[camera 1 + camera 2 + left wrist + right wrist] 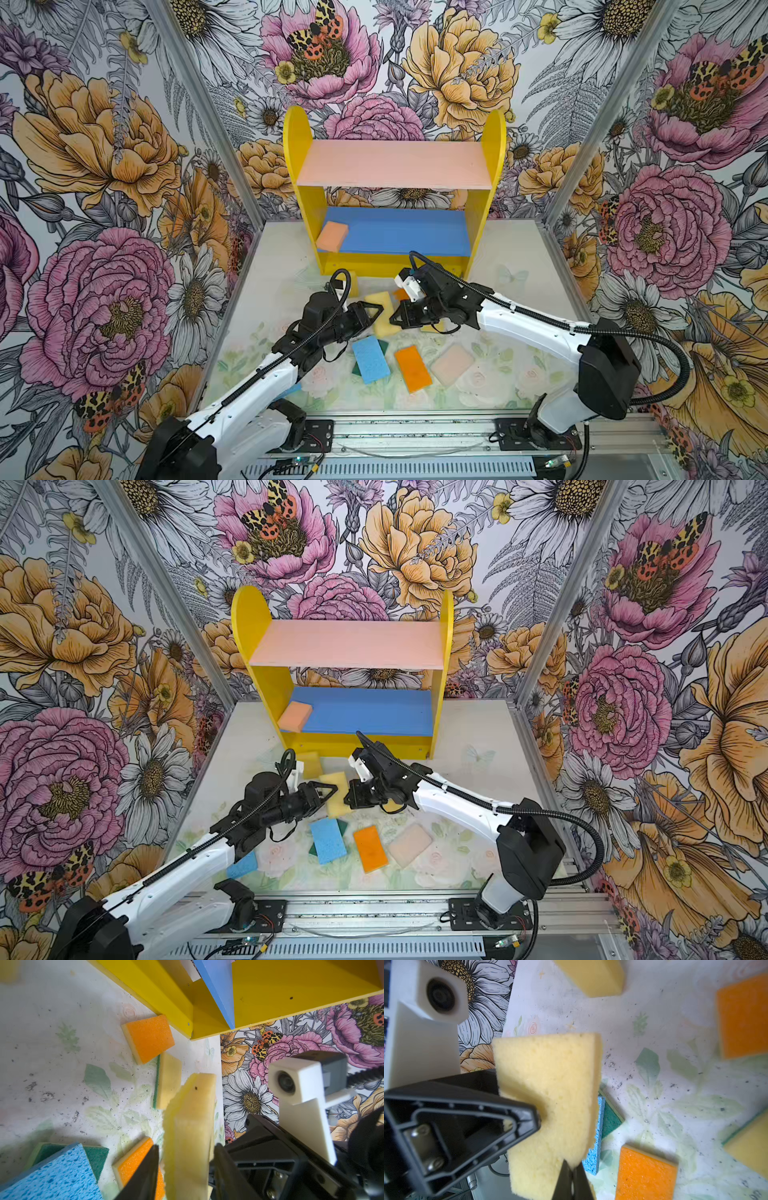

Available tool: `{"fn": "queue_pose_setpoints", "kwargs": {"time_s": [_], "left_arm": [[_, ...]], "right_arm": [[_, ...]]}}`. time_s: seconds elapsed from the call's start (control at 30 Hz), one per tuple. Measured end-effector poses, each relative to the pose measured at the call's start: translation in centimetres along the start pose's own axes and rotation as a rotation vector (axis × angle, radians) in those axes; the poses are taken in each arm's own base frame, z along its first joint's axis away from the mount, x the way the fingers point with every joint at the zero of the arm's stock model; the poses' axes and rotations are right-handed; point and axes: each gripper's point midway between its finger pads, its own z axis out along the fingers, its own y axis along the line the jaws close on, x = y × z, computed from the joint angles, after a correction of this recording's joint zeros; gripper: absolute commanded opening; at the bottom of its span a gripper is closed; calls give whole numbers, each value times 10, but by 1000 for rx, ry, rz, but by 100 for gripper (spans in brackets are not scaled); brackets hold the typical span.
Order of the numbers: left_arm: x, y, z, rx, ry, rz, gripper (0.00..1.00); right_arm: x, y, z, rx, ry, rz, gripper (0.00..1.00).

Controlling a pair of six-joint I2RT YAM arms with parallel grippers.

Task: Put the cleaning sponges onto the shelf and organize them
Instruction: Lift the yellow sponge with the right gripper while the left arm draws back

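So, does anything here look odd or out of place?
Yes: the right gripper pinches one yellow sponge in mid-air, squashing a deep dent into it. The peach sponge on the shelf lies crooked.

You've got one peach sponge [331, 236] lying at the left end of the blue lower board of the shelf [484, 208], a yellow sponge [550, 1068] held up on edge in front, and a blue sponge [370, 359], orange sponge [412, 368] and cream sponge [452, 365] flat on the desk [519, 291]
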Motion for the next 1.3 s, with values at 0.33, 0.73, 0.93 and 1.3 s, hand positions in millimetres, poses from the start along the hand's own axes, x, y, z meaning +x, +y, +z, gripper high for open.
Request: {"fn": "queue_pose_setpoints", "kwargs": {"time_s": [0.33,0.73,0.93,1.3], "left_arm": [[-9,-11,-4,64,-15,14,9],[-22,-26,-19,166,-43,13,8],[-20,-24,-21,172,-39,3,9],[-25,-25,-29,188,-59,-13,27]], "right_arm": [[-2,9,-17,-85,7,17,60],[8,20,-16,-204,36,31,53],[2,27,-17,-232,13,24,39],[-4,33,-18,-253,-13,10,8]]}}
